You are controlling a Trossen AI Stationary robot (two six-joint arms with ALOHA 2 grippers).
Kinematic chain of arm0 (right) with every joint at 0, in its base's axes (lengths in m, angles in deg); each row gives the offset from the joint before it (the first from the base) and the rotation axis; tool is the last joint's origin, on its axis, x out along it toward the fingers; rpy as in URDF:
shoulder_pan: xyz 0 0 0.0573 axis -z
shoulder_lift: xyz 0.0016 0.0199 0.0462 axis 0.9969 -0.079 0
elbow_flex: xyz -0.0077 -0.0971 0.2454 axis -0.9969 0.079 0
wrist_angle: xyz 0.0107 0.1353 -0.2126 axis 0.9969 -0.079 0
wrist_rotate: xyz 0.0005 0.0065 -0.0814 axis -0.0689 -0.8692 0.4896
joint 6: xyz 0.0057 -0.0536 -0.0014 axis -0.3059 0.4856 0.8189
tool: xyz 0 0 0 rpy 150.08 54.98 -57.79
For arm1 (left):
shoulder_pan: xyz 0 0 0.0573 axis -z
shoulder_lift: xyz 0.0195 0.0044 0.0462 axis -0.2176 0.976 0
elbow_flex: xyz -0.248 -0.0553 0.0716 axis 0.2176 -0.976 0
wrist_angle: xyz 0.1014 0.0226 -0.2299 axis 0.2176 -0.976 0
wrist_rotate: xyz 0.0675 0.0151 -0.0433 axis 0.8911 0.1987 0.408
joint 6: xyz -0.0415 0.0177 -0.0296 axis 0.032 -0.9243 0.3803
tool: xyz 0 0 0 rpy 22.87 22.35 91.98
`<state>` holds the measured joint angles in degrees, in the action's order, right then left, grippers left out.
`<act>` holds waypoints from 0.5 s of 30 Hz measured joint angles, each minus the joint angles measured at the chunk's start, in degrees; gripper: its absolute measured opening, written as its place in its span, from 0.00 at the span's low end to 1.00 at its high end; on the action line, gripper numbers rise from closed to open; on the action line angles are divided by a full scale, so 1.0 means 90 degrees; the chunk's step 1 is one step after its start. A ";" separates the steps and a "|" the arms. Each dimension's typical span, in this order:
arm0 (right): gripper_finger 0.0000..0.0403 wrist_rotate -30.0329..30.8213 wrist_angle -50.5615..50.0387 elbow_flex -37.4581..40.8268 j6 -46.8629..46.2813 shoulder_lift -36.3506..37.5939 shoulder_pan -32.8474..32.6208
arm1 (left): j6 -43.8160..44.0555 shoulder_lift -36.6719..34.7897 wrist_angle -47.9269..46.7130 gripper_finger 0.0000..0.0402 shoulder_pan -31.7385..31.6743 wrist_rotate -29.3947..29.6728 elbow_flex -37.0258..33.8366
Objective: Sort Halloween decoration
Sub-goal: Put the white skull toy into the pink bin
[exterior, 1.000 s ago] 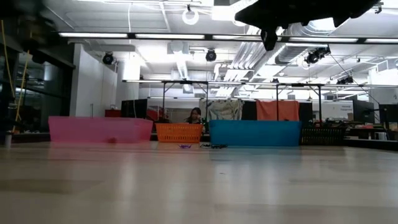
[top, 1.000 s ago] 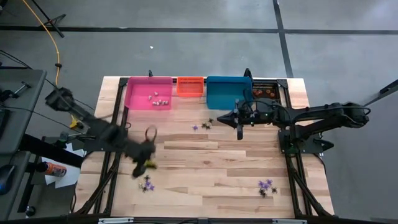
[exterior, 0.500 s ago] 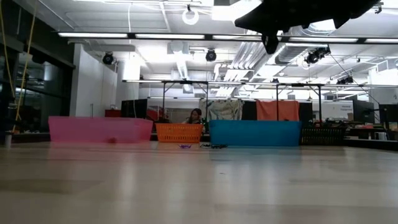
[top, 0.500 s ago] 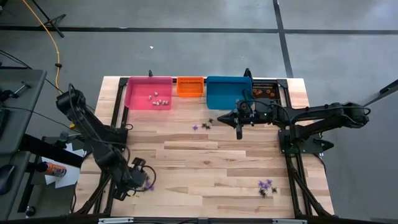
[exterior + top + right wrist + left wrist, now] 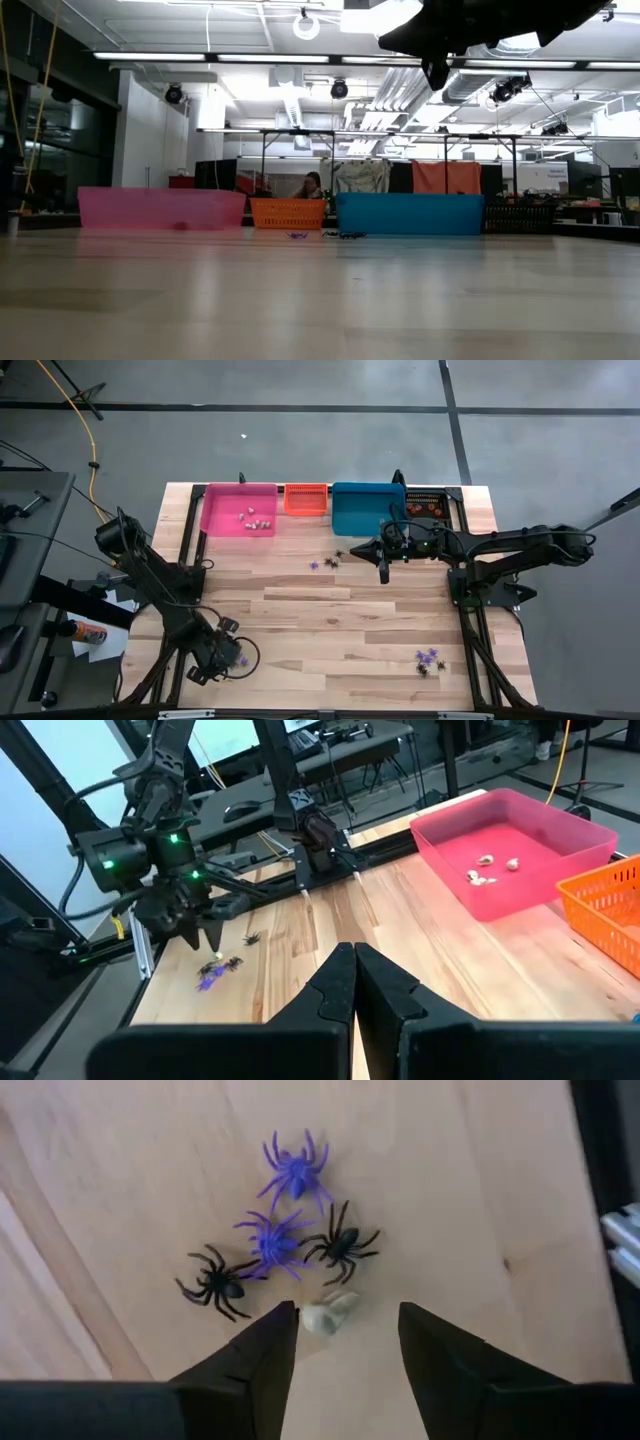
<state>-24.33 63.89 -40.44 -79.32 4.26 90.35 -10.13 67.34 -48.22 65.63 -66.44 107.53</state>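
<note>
— Checking your left claw (image 5: 340,1342): where does it stand?

— Low over the desk (image 5: 330,630), fingers apart, astride a pale trinket (image 5: 328,1316); purple spiders (image 5: 280,1240) and black spiders (image 5: 343,1245) lie just beyond.

— Your right claw (image 5: 354,982)?

— Fingers pressed together (gripping nothing), near the blue bin (image 5: 365,510).

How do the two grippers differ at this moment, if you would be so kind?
The left gripper stands open, low over a cluster of spiders and a pale trinket near the table's front-left corner; the right gripper is shut and holds nothing visible. The left sits far from the bins; the right hangs near the blue bin. Both have two dark fingers.
</note>
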 joint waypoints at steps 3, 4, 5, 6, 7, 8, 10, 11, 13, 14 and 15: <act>0.00 0.0002 -0.0016 0.0000 0.0000 0.0000 0.0000 | -0.0069 0.0190 0.0066 0.42 0.0000 0.0000 0.0000; 0.00 0.0002 -0.0020 0.0000 0.0000 0.0000 0.0000 | -0.0103 0.0256 0.0119 0.42 0.0000 -0.0001 0.0000; 0.00 0.0002 -0.0032 0.0000 0.0000 0.0000 0.0000 | -0.0105 0.0316 0.0202 0.42 0.0000 -0.0001 0.0000; 0.00 0.0008 -0.0036 0.0000 0.0000 0.0000 0.0000 | -0.0109 0.0363 0.0267 0.42 0.0000 -0.0001 0.0000; 0.00 0.0026 -0.0050 0.0000 0.0000 0.0000 0.0000 | -0.0106 0.0409 0.0316 0.42 -0.0002 -0.0014 0.0000; 0.00 0.0030 -0.0066 0.0000 0.0000 0.0000 0.0000 | -0.0097 0.0464 0.0369 0.42 -0.0002 -0.0020 0.0000; 0.00 0.0034 -0.0072 0.0000 0.0000 -0.0002 0.0000 | -0.0026 0.0560 0.0361 0.42 -0.0002 -0.0030 0.0000; 0.00 0.0034 -0.0076 0.0000 0.0000 -0.0002 0.0000 | 0.0025 0.0603 0.0361 0.42 -0.0002 -0.0035 0.0000; 0.00 0.0036 -0.0096 0.0000 0.0000 -0.0002 0.0000 | 0.0076 0.0669 0.0309 0.42 -0.0002 -0.0035 0.0000; 0.00 0.0034 -0.0098 0.0000 0.0001 -0.0002 0.0000 | 0.0091 0.0691 0.0282 0.42 -0.0002 -0.0035 0.0000; 0.00 0.0034 -0.0106 0.0000 0.0000 -0.0001 0.0000 | 0.0106 0.0707 0.0265 0.42 -0.0002 -0.0035 0.0000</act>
<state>-24.03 62.94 -40.44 -79.32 4.26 90.35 -9.17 73.71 -45.83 65.61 -66.75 107.53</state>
